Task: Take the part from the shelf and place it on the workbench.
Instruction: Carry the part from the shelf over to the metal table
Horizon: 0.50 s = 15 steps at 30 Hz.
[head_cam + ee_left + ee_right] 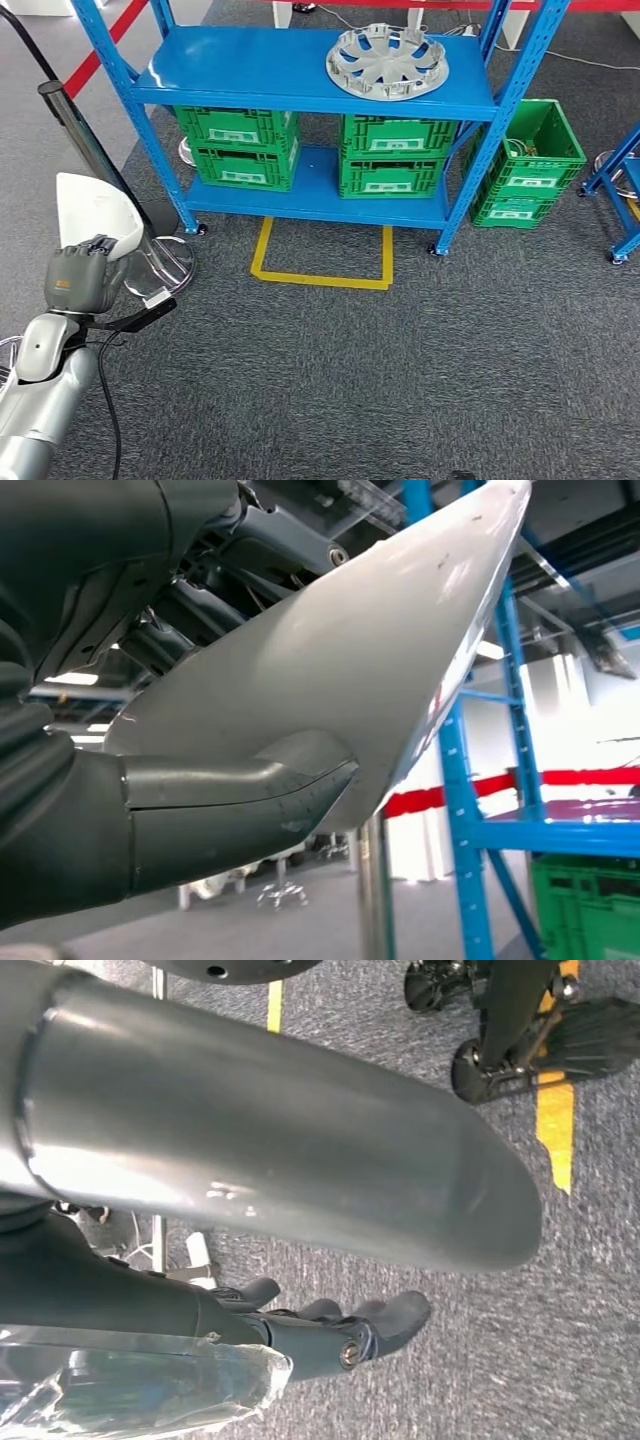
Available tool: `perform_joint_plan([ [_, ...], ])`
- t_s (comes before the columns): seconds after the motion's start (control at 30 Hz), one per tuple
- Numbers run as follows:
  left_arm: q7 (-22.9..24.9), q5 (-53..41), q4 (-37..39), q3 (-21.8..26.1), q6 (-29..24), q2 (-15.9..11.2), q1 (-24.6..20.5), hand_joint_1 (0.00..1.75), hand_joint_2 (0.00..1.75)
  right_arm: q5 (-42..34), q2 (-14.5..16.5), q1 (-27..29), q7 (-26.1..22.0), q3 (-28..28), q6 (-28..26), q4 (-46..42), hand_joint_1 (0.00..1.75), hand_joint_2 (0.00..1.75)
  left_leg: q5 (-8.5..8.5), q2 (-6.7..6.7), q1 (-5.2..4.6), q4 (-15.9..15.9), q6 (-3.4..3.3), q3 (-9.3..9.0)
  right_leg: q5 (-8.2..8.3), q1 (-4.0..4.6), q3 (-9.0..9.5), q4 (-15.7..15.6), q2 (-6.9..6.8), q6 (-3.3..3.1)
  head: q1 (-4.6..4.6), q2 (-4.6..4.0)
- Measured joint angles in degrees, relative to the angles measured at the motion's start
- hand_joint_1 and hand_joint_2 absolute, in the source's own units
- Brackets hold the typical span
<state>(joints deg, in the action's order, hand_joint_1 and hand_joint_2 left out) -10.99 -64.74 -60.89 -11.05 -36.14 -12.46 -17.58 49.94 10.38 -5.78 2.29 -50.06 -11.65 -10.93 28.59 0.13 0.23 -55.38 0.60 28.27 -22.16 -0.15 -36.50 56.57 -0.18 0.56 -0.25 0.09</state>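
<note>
Far left in the head view, left hand (79, 278) raised on its silver arm, fingers wrapped around a white curved part (96, 212) that stands up beyond the knuckles; the left wrist view confirms the grip, thick grey thumb (226, 800) pressed along the pale underside of the part (340, 670), darker fingers (226, 540) clamped on the far side. Just past the fingers, a grey post on a round chrome base (162, 262) sits on the grey carpet (377, 380). Ahead and to the right of the held part, the blue shelf (302, 75), well apart from the hand. On its top deck a silver hubcap (387, 62) lies flat; below it, green crates (240, 148) are stacked in two pairs on the lower deck. Yellow floor tape (324, 272) marks a box in front of the shelf. Further right, another green crate stack (532, 165) stands on the floor beside the shelf's upright. Right hand (332, 1335) hangs over carpet, fingers extended and slightly curled, nothing between them; a crinkled clear plastic wrap (136, 1390) lies alongside the wrist.
</note>
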Motion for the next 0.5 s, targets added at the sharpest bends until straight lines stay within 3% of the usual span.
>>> perform_joint_plan([
  [0.07, 0.00, 0.00, 0.00, 0.06, 0.02, 0.07, -0.07, 1.75, 1.75, 0.00, 0.00, 0.13, 0.01, -0.02, 0.00, 0.00, 0.00, 0.00, -1.13, 0.20, 0.07, 0.29, -0.94, 0.80, -1.17, -0.11, -0.80, 0.67, 0.06, 0.69, 0.12, 0.00],
  [0.13, 0.00, -0.01, 0.00, 0.11, 0.03, 0.15, -0.15, 1.75, 1.75, 0.01, 0.00, 0.19, 0.01, -0.03, 0.00, 0.01, 0.00, 0.00, -2.36, 0.39, 0.15, 0.47, -1.75, 1.99, -6.03, -0.15, -2.74, 5.72, 0.10, 1.10, 0.40, 0.00],
  [0.2, 0.00, -0.02, 0.00, 0.14, 0.03, 0.22, -0.08, 1.75, 1.75, 0.01, 0.00, 0.19, 0.01, -0.04, 0.01, 0.02, 0.00, 0.00, -3.52, 0.43, -0.01, 0.33, -2.08, 3.50, -10.66, -0.19, -4.82, 13.69, 0.10, 1.34, 0.51, 0.00],
  [0.23, 0.00, -0.02, 0.00, 0.14, 0.03, 0.26, -0.04, 1.75, 1.75, 0.01, 0.00, 0.18, 0.01, -0.05, 0.02, 0.02, 0.00, 0.00, -4.08, 0.43, -0.09, 0.24, -2.08, 4.27, -11.29, -0.20, -5.03, 16.35, 0.10, 1.40, 0.52, 0.00],
  [0.27, 0.00, -0.02, 0.00, 0.14, 0.03, 0.28, 0.00, 1.75, 1.75, 0.01, 0.00, 0.18, 0.02, -0.05, 0.02, 0.02, 0.00, 0.00, -4.59, 0.44, -0.16, 0.15, -2.04, 5.02, -10.69, -0.20, -4.26, 16.97, 0.10, 1.39, 0.52, 0.00],
  [0.33, 0.00, -0.02, 0.00, 0.16, 0.03, 0.31, 0.03, 1.75, 1.75, 0.01, 0.00, 0.12, 0.02, -0.06, 0.02, 0.01, 0.00, 0.00, -5.49, 0.41, -0.26, -0.11, -1.84, 6.33, -7.77, -0.17, 0.26, 12.08, 0.11, 1.05, 0.54, 0.00],
  [0.4, 0.00, -0.02, 0.00, 0.21, 0.03, 0.30, 0.01, 1.75, 1.75, 0.01, -0.02, -0.08, 0.00, -0.06, 0.01, -0.02, 0.00, 0.00, -6.32, 0.41, -0.44, -0.40, -1.43, 7.35, -6.96, -0.01, 6.15, 3.68, 0.13, 0.48, 0.49, 0.00],
  [0.43, 0.00, -0.02, 0.00, 0.24, 0.03, 0.29, -0.03, 1.75, 1.75, 0.01, -0.03, -0.16, -0.01, -0.06, 0.00, -0.03, 0.00, 0.00, -6.84, 0.44, -0.48, -0.48, -1.17, 7.70, -7.18, 0.10, 7.91, 0.82, 0.16, 0.24, 0.48, 0.00],
  [0.5, 0.00, -0.02, 0.00, 0.27, 0.03, 0.30, -0.05, 1.75, 1.75, 0.01, -0.04, -0.17, -0.01, -0.06, -0.01, -0.04, 0.00, 0.00, -8.00, 0.50, -0.41, -0.35, -0.55, 8.19, -7.24, 0.29, 8.57, -1.17, 0.21, -0.13, 0.44, 0.00],
])
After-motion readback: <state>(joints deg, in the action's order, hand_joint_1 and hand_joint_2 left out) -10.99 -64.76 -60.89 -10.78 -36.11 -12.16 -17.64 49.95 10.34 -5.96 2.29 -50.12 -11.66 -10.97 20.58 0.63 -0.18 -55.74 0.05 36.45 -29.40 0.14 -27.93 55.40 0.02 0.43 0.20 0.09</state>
